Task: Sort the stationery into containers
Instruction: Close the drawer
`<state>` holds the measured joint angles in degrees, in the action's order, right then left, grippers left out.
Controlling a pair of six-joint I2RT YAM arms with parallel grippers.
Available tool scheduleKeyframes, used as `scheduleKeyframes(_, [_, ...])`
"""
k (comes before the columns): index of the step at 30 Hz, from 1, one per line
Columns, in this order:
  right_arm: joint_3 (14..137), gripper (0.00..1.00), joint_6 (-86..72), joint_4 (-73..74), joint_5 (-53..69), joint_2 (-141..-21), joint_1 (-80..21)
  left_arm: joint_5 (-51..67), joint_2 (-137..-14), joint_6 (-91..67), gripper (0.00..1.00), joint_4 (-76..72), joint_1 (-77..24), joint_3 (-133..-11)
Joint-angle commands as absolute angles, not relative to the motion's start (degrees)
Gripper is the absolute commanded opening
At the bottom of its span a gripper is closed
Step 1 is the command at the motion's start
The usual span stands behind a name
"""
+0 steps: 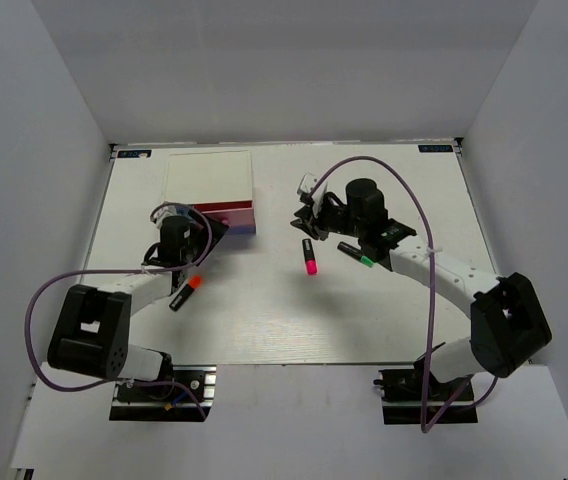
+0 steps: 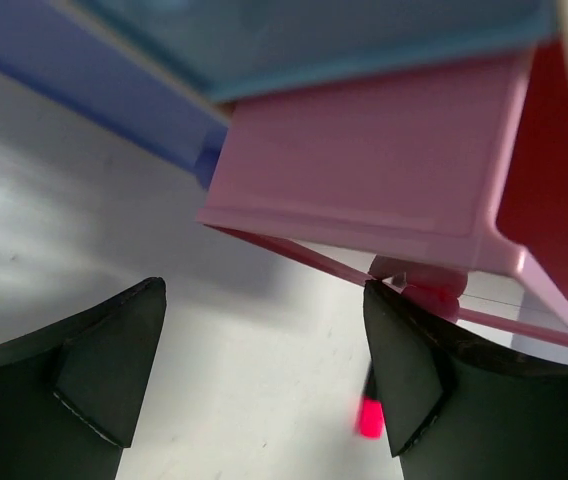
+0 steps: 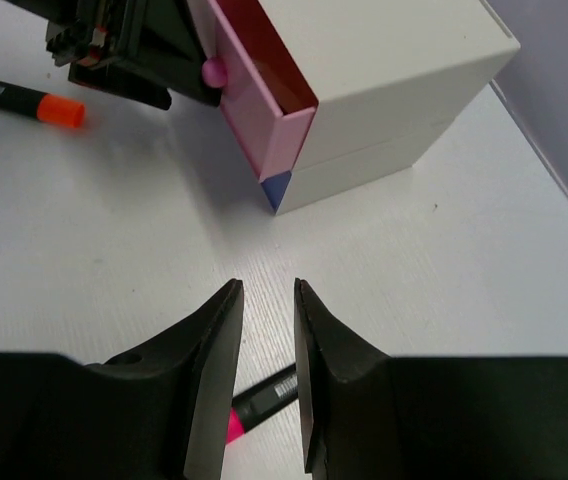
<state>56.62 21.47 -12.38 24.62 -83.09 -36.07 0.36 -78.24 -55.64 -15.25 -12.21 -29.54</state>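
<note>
Closest to you, in the right wrist view, are the right gripper's [image 3: 266, 300] two black fingers [image 3: 209, 380]. They stand almost together with only a thin slot between them, and nothing is in that slot. Beneath them on the table [image 3: 114, 230] lies the pink-capped highlighter [image 3: 264, 395], not gripped.

From above, you find that highlighter [image 1: 309, 257] near the middle of the table [image 1: 264, 320], its cap toward the near edge. The right gripper [image 1: 304, 222] hangs just beyond it. The green-capped highlighter [image 1: 355, 253] lies just to its right, close beside the right arm. The orange-capped highlighter [image 1: 185, 293] lies toward the left edge, next to the left arm.

The white-topped box [image 1: 210, 180] sits near the far left corner. Its pink drawer [image 2: 364, 170] stands out from the front, with the light blue drawer [image 2: 314, 40] beside it and the purple drawer [image 2: 84, 80] below.

Your left gripper [image 2: 264, 380] is at that drawer front with its jaws spread wide and nothing between them. The pink drawer's round knob [image 2: 434, 295] sits right at one fingertip. You cannot tell whether the two touch.
</note>
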Motion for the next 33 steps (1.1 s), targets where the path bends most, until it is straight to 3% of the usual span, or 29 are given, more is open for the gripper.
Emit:
scheduleKeyframes(1, [54.67, 0.33, 21.97, -13.10, 23.73, -79.54, -34.90, -0.44, -79.98, -59.06, 0.90, -22.05, -12.92, -33.30])
scheduleKeyframes(17, [51.77, 0.33, 21.80, -12.22, 24.78, -77.08, -31.82, -6.59, -83.50, -62.75, 0.94, -25.05, -13.97, -35.77])
scheduleKeyframes(29, [51.33, 0.34, 21.71, -12.13, 25.05, -76.73, -30.68, -10.02, -80.86, -64.42, 0.95, -19.42, -13.97, -34.55])
scheduleKeyframes(33, [50.98, 0.34, 21.62, -12.13, 25.31, -76.73, -30.59, -7.48, -80.33, -62.59, 0.85, -20.29, -13.97, -33.49])
